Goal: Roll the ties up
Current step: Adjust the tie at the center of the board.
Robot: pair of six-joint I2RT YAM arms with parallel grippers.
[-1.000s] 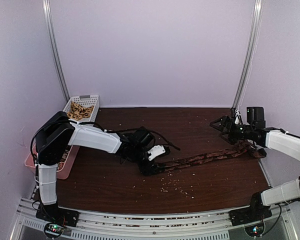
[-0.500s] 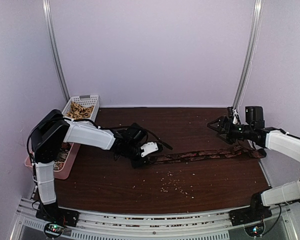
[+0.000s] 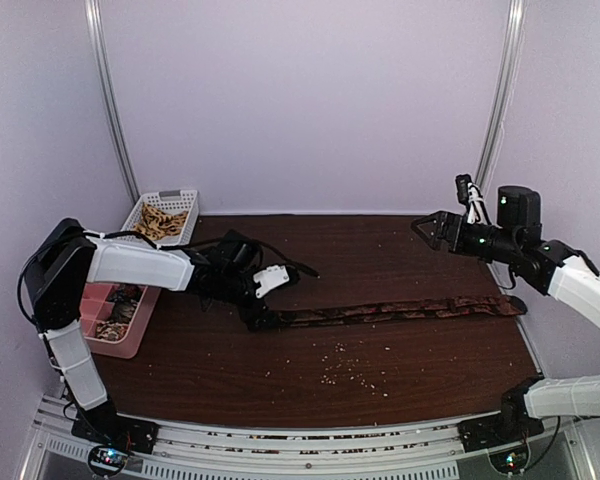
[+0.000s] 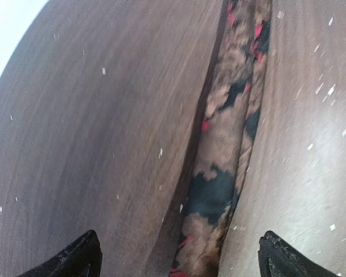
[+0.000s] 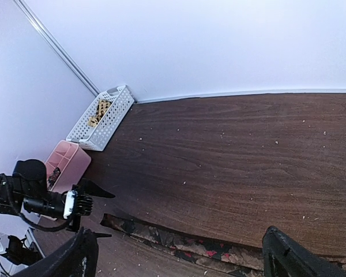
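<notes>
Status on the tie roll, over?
Left claw open, straddling tie at its left end. Right claw open, raised clear of it. Tie lies flat, full length, unrolled. Only crumbs nearby.

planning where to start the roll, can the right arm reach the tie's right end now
Probably yes: the right gripper is open and raised, the tie lies flat with its end near it, and nothing stands between.

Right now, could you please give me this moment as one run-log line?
tie: stretched flat, unrolled | left gripper: open, straddling tie | right gripper: open, off the tie
</notes>
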